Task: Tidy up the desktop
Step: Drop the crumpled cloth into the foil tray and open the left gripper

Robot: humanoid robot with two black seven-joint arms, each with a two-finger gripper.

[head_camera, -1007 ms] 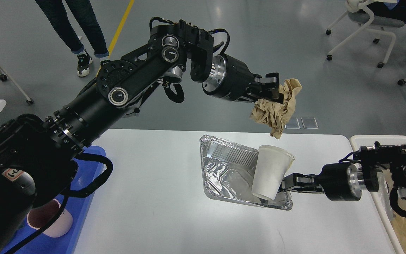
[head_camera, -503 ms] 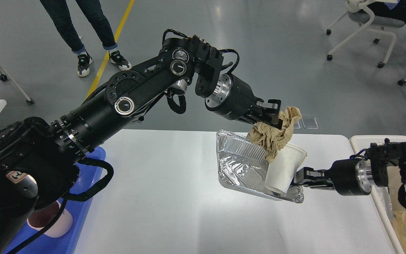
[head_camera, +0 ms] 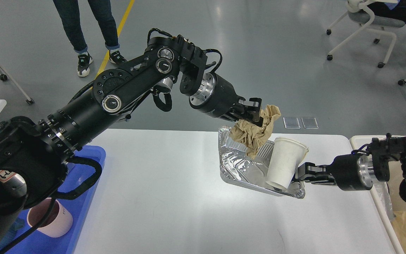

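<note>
Your left gripper [head_camera: 256, 113] is clamped on a crumpled wad of brown paper [head_camera: 254, 131], which hangs over the far end of a rectangular silver foil tray [head_camera: 240, 165]. Your right gripper [head_camera: 299, 173] reaches in from the right at the tray's near right corner, beside a white paper cup [head_camera: 285, 163] that stands tilted in the tray — whether its fingers pinch the tray rim, the cup or both, you cannot tell from here. The tray hangs right of centre above the large white desktop with rounded corners [head_camera: 160, 197], held up by your right gripper. At the desktop's left edge lies a blue plastic tray [head_camera: 85, 187] holding a pale pink mug [head_camera: 49, 218]; at the right edge, a cream-white plastic bin [head_camera: 375, 187].
</note>
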